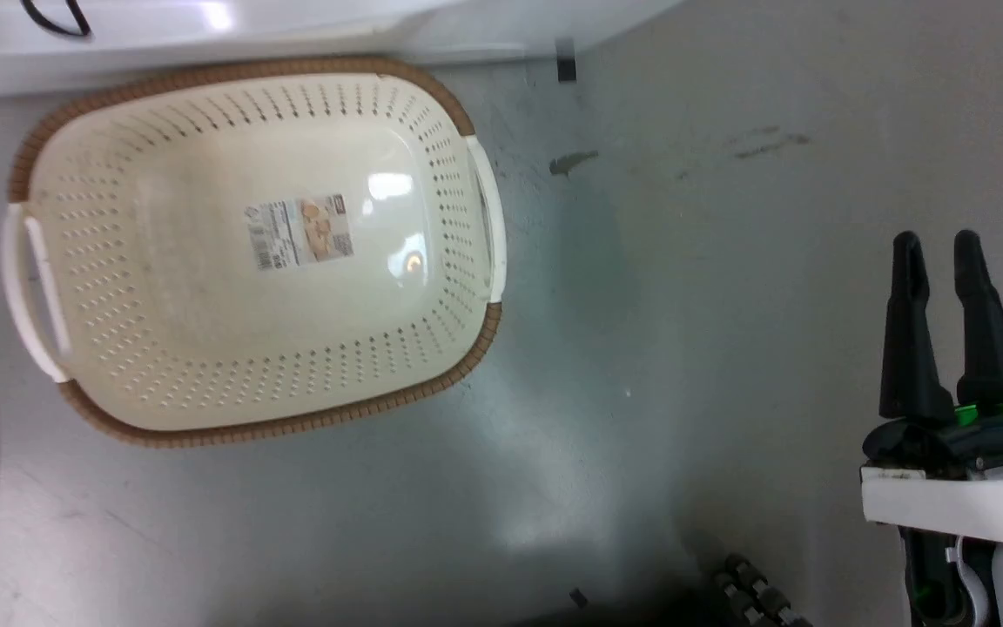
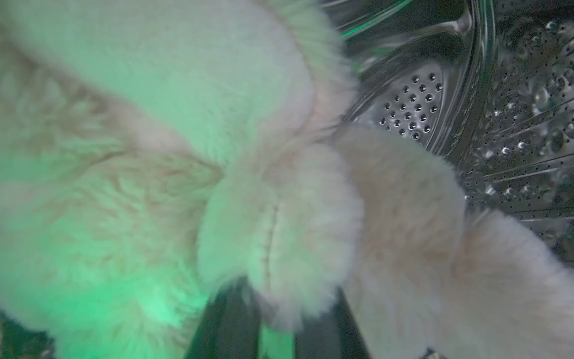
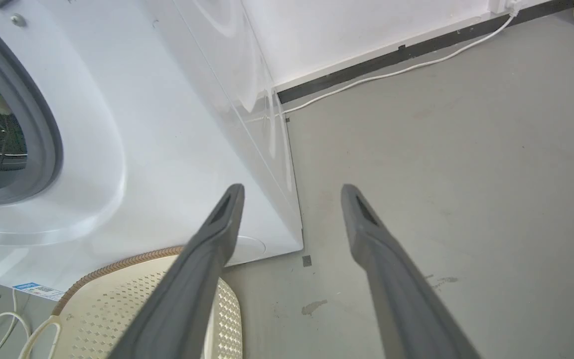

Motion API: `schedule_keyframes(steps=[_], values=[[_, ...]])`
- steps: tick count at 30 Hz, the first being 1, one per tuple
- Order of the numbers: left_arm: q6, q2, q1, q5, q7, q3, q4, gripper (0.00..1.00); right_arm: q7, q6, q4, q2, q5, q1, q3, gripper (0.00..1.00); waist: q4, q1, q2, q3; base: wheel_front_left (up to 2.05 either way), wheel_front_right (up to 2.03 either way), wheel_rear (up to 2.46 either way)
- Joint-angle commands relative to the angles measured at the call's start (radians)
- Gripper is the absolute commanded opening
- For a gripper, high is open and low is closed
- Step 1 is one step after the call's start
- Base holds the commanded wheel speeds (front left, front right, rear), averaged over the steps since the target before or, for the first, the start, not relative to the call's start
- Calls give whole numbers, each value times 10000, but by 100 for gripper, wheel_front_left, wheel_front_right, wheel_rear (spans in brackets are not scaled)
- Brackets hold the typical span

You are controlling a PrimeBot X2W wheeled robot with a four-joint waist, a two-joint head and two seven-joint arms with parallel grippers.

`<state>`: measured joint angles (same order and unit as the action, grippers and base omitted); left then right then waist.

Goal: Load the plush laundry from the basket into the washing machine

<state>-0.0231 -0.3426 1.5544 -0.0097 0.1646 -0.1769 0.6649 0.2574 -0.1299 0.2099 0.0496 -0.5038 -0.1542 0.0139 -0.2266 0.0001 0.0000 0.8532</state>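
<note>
**Left jaws:** closed together on a rounded lump of the fluffy beige-cream plush laundry (image 2: 292, 249). The two dark fingers (image 2: 227, 324) rise either side of that lump at the bottom centre of the left wrist view.

**Plush laundry, location:** inside the perforated steel drum (image 2: 516, 124), whose wall shows at the upper right of the same view. The bundle lies directly ahead of the left jaws. Its bulk spreads to the left of the frame, and two rounded limbs trail toward the lower right. Its long axis cannot be told this close.

**Basket:** small cream perforated plastic basket (image 1: 205, 383), rounded-rectangular, with a brown woven-look rim and white side handles. It sits at the left of the head view on the grey floor (image 1: 684, 305), and its labelled bottom shows whole, with no laundry in it.

**Washing machine:** large white front-loading washing machine (image 3: 167, 149) with a grey rubber ring, at the upper left of the right wrist view, just behind the basket.

**Right jaws:** wide apart and holding nothing, with the long dark fingers (image 1: 906, 331) at the lower right of the head view, well apart from the basket.

**Judgement:** the coming move looks like a release. It falls to the left arm, since the bundle lies at its fingertips and already within the drum.
</note>
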Motion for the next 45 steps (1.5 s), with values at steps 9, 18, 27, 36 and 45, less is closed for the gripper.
schedule_keyframes(steps=[9, 18, 27, 36, 45], values=[[27, -434, 1238, 176, -625, -95, 4, 0, 44, -8, 385, 6, -167, -274, -38, 100, -89, -1, 0, 1197, 0, 0, 0], [65, -207, 1478, -249, -1037, -23, 387, 49, 44, -8, 443, 6, -140, -364, -112, 100, 102, -1, 0, 1486, 0, 0, 0], [222, 167, 1512, -700, -464, -25, 984, 100, 44, -8, 336, 6, -3, -431, -231, 100, 402, -1, 0, 1184, 0, 0, 0], [264, 598, 144, -1250, 552, 81, 2040, 100, 44, -8, 147, 6, 445, -382, -301, 100, 768, -1, 0, -78, 0, 0, 0], [540, 1512, -1641, -1833, 951, 107, 2392, 100, 44, -8, -8, 6, 1093, 31, -556, 100, 1503, -1, 0, -1634, 0, 0, 0]])
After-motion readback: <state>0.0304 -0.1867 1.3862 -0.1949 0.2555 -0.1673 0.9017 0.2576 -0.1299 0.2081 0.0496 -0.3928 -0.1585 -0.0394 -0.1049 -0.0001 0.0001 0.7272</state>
